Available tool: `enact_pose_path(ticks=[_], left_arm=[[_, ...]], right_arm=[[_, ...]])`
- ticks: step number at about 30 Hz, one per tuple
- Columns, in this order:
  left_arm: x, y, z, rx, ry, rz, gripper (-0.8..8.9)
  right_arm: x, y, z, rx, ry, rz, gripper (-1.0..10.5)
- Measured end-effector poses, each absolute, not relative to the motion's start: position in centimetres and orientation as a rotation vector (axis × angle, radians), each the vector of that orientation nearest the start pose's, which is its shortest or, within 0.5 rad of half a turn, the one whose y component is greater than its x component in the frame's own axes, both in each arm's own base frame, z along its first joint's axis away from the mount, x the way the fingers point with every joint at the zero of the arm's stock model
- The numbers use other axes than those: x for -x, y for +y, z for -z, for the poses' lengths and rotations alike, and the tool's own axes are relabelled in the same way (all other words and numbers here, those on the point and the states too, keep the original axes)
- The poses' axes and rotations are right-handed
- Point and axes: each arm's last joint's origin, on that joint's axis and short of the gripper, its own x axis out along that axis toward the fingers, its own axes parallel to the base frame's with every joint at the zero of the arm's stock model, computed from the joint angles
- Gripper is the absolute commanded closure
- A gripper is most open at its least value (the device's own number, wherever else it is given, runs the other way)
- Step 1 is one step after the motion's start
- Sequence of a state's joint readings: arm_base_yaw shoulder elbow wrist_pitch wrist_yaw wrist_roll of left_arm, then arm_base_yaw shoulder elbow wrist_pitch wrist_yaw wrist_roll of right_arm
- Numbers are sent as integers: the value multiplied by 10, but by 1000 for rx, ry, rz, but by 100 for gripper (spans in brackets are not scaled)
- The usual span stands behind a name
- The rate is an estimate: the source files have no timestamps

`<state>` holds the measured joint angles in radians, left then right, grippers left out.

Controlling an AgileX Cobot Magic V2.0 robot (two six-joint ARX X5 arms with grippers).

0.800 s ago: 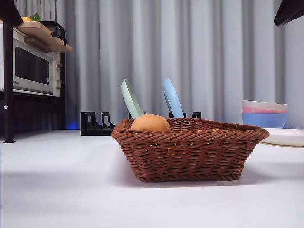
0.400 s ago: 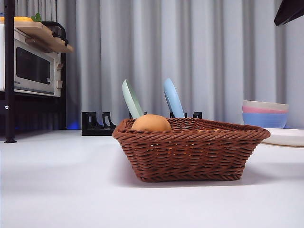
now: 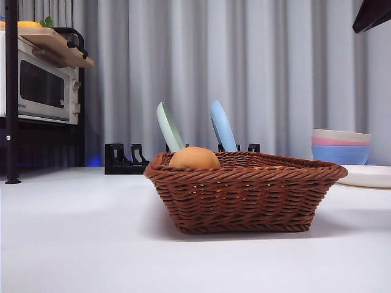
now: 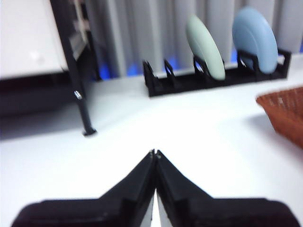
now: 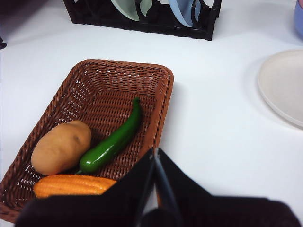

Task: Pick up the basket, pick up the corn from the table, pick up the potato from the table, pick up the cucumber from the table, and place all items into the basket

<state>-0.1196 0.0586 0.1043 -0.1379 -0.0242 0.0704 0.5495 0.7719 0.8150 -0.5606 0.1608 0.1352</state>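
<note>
1. Wicker fills the middle of the front view: the wide, shallow, dark brown woven basket (image 3: pixel 244 194) stands flat on the plain white table (image 3: pixel 79 244), its braided rim flaring outward.
2. Seen from the right wrist, the basket (image 5: pixel 94 99) holds all three vegetables.
3. The smooth tan egg-shaped potato (image 5: pixel 61 147) lies against one long wall; its rounded top also shows above the rim in the front view (image 3: pixel 194 158).
4. The glossy dark green cucumber (image 5: pixel 113 139) lies slantwise across the basket floor, its thick end just beside the potato.
5. The ridged orange-yellow corn (image 5: pixel 73 185) lies along the short wall nearest the right wrist camera, close under the potato and the cucumber's thick end.
6. The right gripper (image 5: pixel 155 153) hangs above the basket's near corner, its two black jaws pressed together with nothing between them.
7. The left gripper (image 4: pixel 154 152) is above bare table, well apart from the basket, whose edge (image 4: pixel 284 111) shows at one side; its jaws meet at the tips and grip nothing.
8. Behind the basket a black dish rack (image 3: pixel 125 160) holds a pale green plate (image 3: pixel 168 127) and a pale blue plate (image 3: pixel 222 126) on edge.
9. Stacked pastel bowls (image 3: pixel 340 146) and a white plate (image 3: pixel 369 176) sit toward the right of the front view, a white microwave oven (image 3: pixel 43 85) on a black stand toward the left.
</note>
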Motion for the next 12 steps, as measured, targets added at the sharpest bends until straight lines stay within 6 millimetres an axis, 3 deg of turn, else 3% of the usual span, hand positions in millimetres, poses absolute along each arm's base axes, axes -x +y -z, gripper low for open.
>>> enact_pose_path(ticks=[5, 12], left_arm=[[-97, -8, -155, -68, 134, 129, 816], [-95, -4, -152, -57, 165, 83, 816]], right_arm=[[-136, 78, -310, 50, 512, -346, 945], [-136, 78, -311, 50, 512, -346, 945]])
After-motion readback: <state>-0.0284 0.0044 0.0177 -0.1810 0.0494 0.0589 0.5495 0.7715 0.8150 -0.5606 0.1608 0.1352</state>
